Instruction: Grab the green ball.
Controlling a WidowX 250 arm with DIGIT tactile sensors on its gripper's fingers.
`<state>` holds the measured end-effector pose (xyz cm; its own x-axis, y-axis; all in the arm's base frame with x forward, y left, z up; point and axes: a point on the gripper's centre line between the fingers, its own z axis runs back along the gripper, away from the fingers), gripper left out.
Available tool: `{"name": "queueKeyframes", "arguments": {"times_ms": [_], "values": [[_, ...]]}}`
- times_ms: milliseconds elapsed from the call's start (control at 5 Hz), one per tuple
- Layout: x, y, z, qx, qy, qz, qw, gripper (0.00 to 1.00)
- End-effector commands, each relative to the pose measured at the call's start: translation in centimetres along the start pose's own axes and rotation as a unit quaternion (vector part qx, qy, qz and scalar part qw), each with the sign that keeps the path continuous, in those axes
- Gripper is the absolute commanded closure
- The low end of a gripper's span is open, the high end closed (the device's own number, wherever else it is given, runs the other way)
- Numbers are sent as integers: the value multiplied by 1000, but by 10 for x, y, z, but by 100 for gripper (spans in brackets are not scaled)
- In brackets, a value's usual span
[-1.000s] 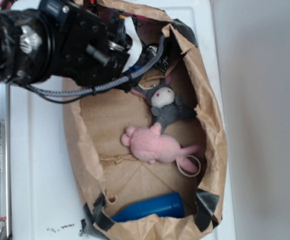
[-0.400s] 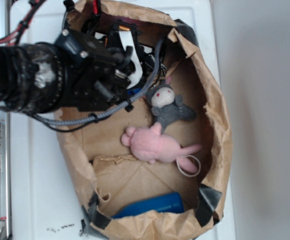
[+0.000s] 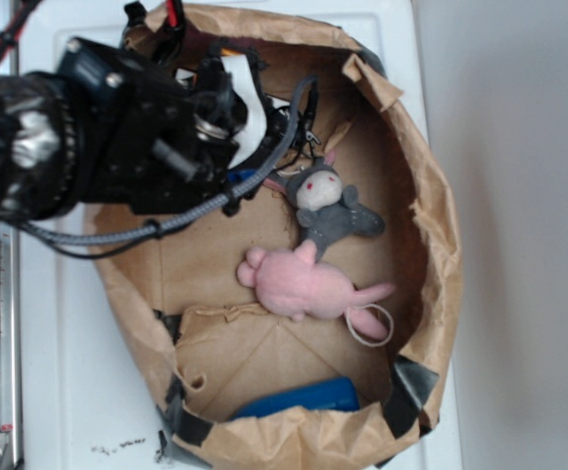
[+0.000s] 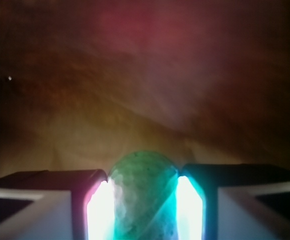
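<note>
Green ball (image 4: 142,195) sits clamped between the two pads of the end effector (image 4: 142,200), touching both, inside the brown paper bag (image 3: 431,245) on the white bench (image 3: 78,392). Nearby lie a grey plush (image 3: 325,208) and a pink plush (image 3: 304,284).

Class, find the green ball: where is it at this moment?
In the wrist view the green ball sits bottom centre, squeezed between the gripper fingers, brown paper behind it. In the exterior view the arm hides it.
</note>
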<state>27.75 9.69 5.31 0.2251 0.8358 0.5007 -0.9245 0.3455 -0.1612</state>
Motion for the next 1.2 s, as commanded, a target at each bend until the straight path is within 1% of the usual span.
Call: {"name": "queueKeyframes", "arguments": {"times_ms": [0,200,400,600,800,1000], "values": [[4,-26,76,-75,37,-81,993,100],[1,-34,108,-99,60,-155,981,100],[10,-44,120,-56,113,-266,956,100],[24,-56,130,-41,150,-366,918,100],[38,-63,134,-5,169,-447,878,100],[52,-57,132,5,174,-466,868,100]]}}
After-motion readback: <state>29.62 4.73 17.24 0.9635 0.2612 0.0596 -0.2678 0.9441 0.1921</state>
